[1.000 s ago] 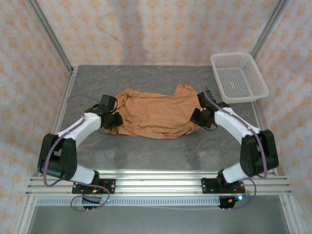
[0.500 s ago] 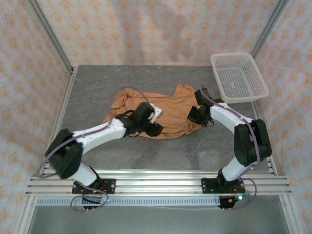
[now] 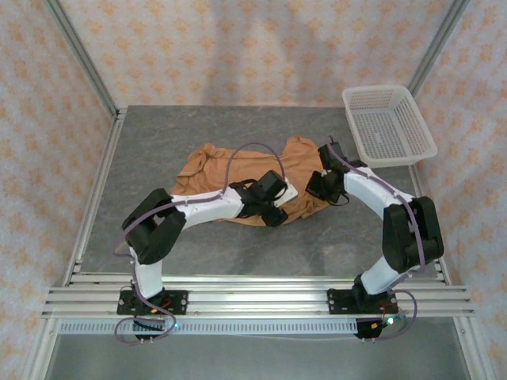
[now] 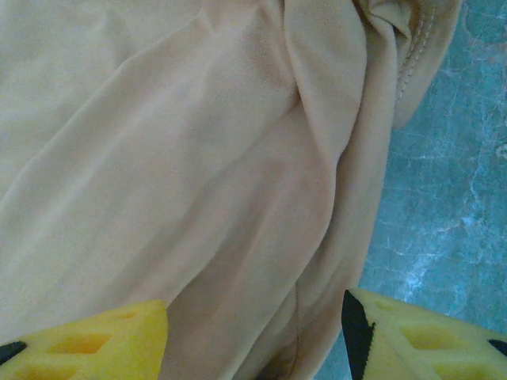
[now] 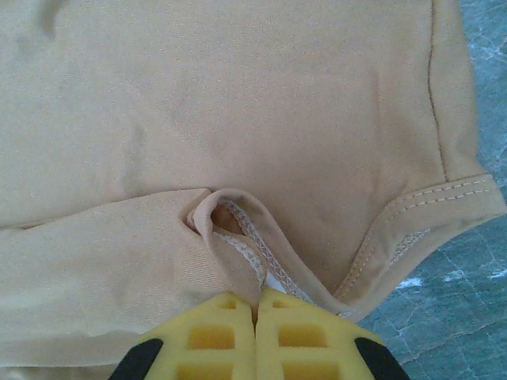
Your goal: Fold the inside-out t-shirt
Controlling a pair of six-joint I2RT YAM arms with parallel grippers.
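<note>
The inside-out t-shirt [image 3: 238,170] is orange-tan and lies crumpled in the middle of the grey table [image 3: 158,134]. My left arm reaches across its near edge. The left gripper [image 3: 274,214] hangs over the shirt's near right part. In the left wrist view the left gripper [image 4: 253,340] is open, its yellow fingertips [image 4: 95,344] wide apart over loose folds of the t-shirt [image 4: 198,158]. My right gripper [image 3: 318,187] sits at the shirt's right edge. It [image 5: 255,313] is shut on a raised fold of stitched hem of the t-shirt [image 5: 238,103].
A white mesh basket [image 3: 388,125] stands at the back right corner of the table. Bare grey table [image 4: 444,198] shows just right of the shirt under the left gripper. Metal frame posts and patterned walls close in the sides and back.
My left arm has swung from the shirt's left edge rightward across its near side, and its gripper has opened. The shirt's near left part has shifted. The right gripper has stayed shut on the hem.
</note>
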